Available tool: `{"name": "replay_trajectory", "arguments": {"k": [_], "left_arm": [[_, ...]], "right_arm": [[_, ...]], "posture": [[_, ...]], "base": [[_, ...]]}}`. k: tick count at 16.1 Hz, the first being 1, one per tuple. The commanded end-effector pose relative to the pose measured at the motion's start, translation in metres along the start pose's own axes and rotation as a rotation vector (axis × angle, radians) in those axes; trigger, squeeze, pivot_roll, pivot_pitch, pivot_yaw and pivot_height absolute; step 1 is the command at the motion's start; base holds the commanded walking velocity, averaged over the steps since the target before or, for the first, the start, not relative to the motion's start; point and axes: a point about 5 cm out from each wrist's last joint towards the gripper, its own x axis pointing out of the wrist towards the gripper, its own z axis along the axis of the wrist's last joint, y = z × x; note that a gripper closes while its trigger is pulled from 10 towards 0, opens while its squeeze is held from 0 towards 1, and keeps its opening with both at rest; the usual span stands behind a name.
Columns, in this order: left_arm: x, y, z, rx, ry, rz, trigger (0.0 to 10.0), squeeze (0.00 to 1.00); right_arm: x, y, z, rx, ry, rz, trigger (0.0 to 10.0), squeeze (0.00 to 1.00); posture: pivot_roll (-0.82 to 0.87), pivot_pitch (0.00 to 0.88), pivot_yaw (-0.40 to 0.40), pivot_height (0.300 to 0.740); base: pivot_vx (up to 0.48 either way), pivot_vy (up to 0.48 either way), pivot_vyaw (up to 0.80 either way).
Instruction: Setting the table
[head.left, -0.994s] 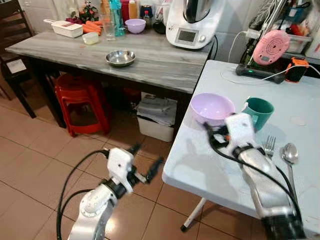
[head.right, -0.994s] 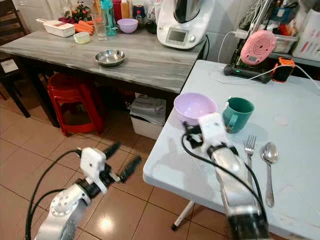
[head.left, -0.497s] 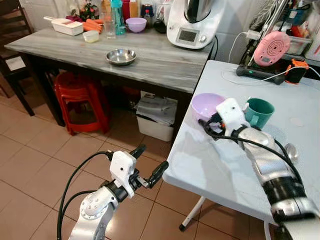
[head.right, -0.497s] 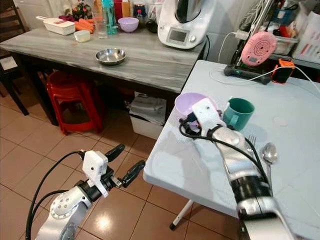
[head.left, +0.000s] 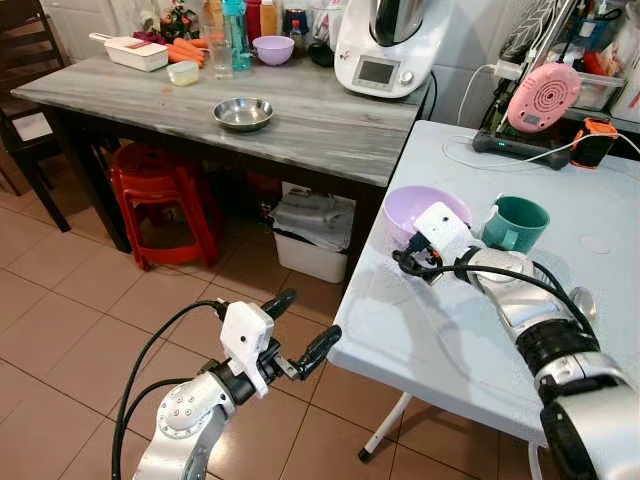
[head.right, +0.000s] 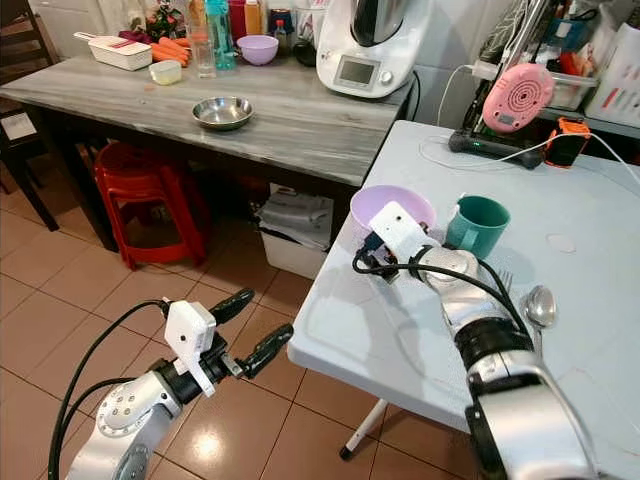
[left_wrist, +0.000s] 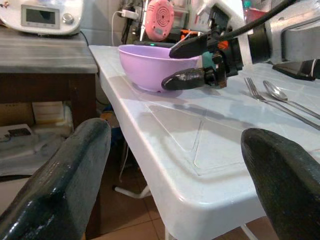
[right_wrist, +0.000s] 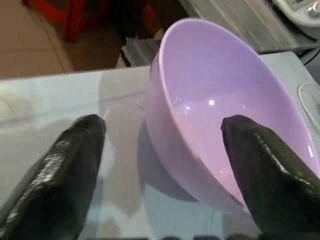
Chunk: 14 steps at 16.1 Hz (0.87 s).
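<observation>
right gripper (right_wrist: 165, 150) spread across the near rim of the lilac bowl (head.left: 425, 212) at the white table's (head.left: 470, 350) left edge, ready to clamp; left gripper (head.left: 300, 335) parted, idle over the floor.

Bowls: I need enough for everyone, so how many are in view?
3. A purple bowl on the white table at the right hand; a steel bowl mid grey counter; a small purple bowl at its back. Clutter there may hide others.
</observation>
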Motion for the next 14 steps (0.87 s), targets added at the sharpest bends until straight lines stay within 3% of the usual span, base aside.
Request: {"name": "replay_trajectory", "arguments": {"k": [1, 14], "left_arm": [[0.001, -0.002, 0.004, 0.009, -0.005, -0.014, 10.0, 0.00], [0.003, -0.003, 0.006, -0.009, -0.010, -0.033, 10.0, 0.00]], "right_arm": [[-0.001, -0.007, 0.001, -0.055, 0.006, -0.015, 0.0, 0.00], [-0.008, -0.018, -0.010, -0.182, 0.025, -0.070, 0.0, 0.00]], "posture": [[0.00, 0.000, -0.031, 0.740], [0.00, 0.000, -0.027, 0.740]], "base": [[0.000, 0.000, 0.00], [0.000, 0.000, 0.00]]}}
